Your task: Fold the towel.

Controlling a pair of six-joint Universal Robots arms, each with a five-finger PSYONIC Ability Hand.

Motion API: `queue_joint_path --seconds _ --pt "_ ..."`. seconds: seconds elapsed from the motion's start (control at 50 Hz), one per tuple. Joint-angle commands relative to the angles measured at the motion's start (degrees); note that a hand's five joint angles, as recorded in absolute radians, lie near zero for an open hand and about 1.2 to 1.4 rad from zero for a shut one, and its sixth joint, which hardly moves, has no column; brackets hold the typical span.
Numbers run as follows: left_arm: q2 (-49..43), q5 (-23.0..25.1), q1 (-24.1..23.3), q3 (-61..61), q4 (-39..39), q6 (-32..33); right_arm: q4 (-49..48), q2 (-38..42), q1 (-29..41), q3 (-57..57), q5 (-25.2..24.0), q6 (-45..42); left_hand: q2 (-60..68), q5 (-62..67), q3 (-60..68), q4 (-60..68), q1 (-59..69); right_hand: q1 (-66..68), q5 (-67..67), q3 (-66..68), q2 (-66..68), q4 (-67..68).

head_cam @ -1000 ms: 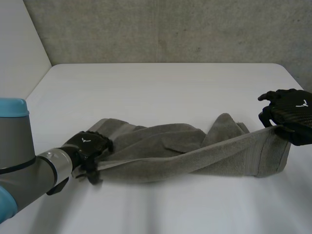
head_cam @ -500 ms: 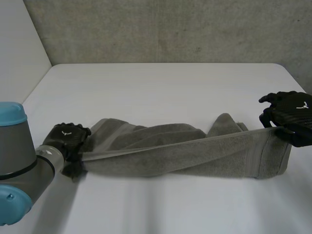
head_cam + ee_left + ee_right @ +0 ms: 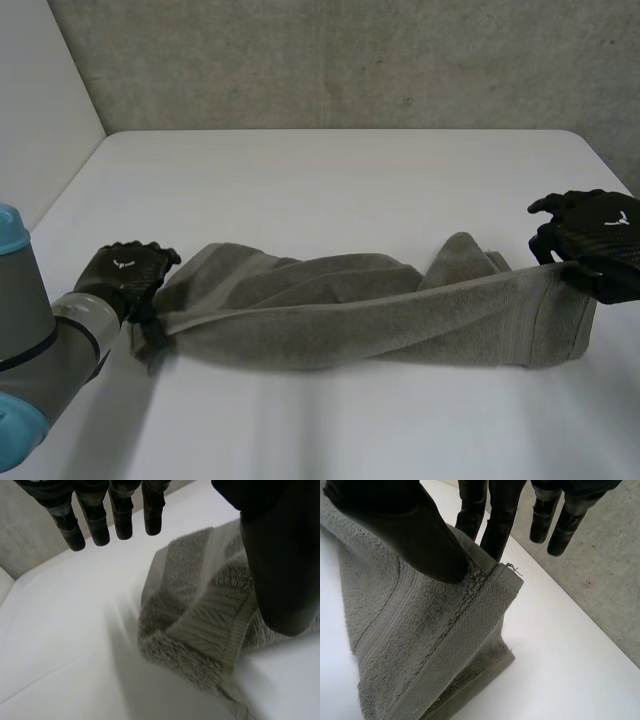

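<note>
The grey terry towel (image 3: 360, 310) lies bunched in a long roll across the near half of the white table (image 3: 330, 170). It runs from about 8 o'clock to about 3 o'clock, and its near edge runs fairly straight between the two hands.

The left hand (image 3: 125, 278) is at the 8 o'clock end. In its wrist view the thumb (image 3: 280, 565) is over the banded hem while the fingers (image 3: 97, 525) stand straight and clear of the cloth. Going by the open fingers, I judge that it has let go of that end.

The right hand (image 3: 595, 240) is at the 3 o'clock end and pinches the corner. Its thumb (image 3: 415, 535) presses the woven band against the fingers (image 3: 495, 525) behind it.

The cloth looks thick, soft and limp, with a looped pile that should not slip. It is light but droops under its own weight, so the far layers sag in rumples towards 12 o'clock.

The firm hem corners are the best holds, since the pile in the middle would only bunch. The roll probably needs spreading flat before a clean fold is possible.
</note>
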Motion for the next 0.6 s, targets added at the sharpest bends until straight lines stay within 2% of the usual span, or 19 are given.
queue_joint_path --seconds 0.02,0.1,0.12,0.14,0.18,0.24,0.32,0.36,0.4,0.48,0.52,0.58,0.6 --pt "-1.55 -0.02 0.9 -0.36 -0.09 0.03 0.0 -0.02 -0.02 0.08 0.04 0.02 5.85 6.14 -2.46 -2.88 3.16 5.19 3.9 -0.38 4.68 -3.42" --pt "-1.73 -0.02 0.63 -0.45 -0.09 -0.06 0.0 -0.02 0.07 0.35 0.04 0.02 10.41 10.7 -2.46 -2.88 7.72 5.19 3.9 -0.38 4.68 -3.42" --pt "-1.73 -0.1 0.55 -0.45 -0.01 -0.15 0.0 -0.02 0.07 0.52 -0.05 0.02 16.41 16.69 -2.46 -2.88 13.71 5.19 3.9 -0.38 4.68 -3.42" --pt "-1.73 -0.1 0.55 -0.45 -0.01 -0.15 0.0 -0.02 0.07 0.61 -0.05 0.02 16.47 16.75 -2.46 -2.88 13.77 5.19 3.9 -0.38 4.68 -3.42" --pt "-1.56 -0.45 0.55 -0.45 -0.01 -0.15 0.0 -0.02 0.07 0.7 -0.05 0.02 29.86 30.14 -2.46 -2.88 27.16 5.19 3.9 -0.38 4.68 -3.42" --pt "-1.29 -0.63 0.81 -0.8 0.08 0.11 0.0 -0.02 0.07 0.7 -0.05 -0.07 34.62 34.91 -2.46 -2.88 31.93 5.19 3.9 -0.38 4.68 -3.42" --pt "-1.03 -0.72 1.43 -1.07 0.17 0.2 0.0 -0.02 0.07 0.7 -0.05 0.02 34.8 35.09 -2.46 -2.88 32.11 5.19 3.9 -0.38 4.68 -3.42" --pt "-0.85 -0.72 1.87 -1.33 0.08 0.2 0.0 -0.02 0.16 0.79 -0.05 -0.07 32.95 33.24 -2.46 -2.88 30.26 5.19 3.9 -0.38 4.68 -3.42" --pt "-0.24 -0.63 2.22 -2.03 0.08 0.2 0.0 -0.02 0.16 0.79 0.04 -0.07 24.58 24.86 -2.46 -2.88 21.88 5.19 3.9 -0.38 4.68 -3.42" --pt "0.29 -0.63 2.04 -2.65 0.08 0.2 0.0 -0.02 0.16 0.79 0.04 0.02 20.5 20.79 -2.46 -2.88 17.81 5.19 3.9 -0.38 4.68 -3.42" --pt "1.25 -0.63 1.78 -3.43 0.08 0.2 0.08 -0.02 0.16 0.87 0.04 -0.07 10.28 10.57 -2.46 -2.88 7.58 5.19 3.9 -0.38 4.68 -3.42" --pt "1.96 -0.63 1.69 -3.88 0.08 0.2 0.08 -0.02 0.16 0.88 0.04 -0.07 7.89 8.18 -2.46 -2.88 5.19 5.19 3.9 -0.38 4.68 -3.42" --pt "2.39 -0.63 1.6 -4.23 0.17 0.2 0.08 -0.02 0.16 0.96 -0.05 0.02 3.39 3.68 -2.46 -2.88 0.7 5.19 3.9 -0.38 4.68 -3.42"
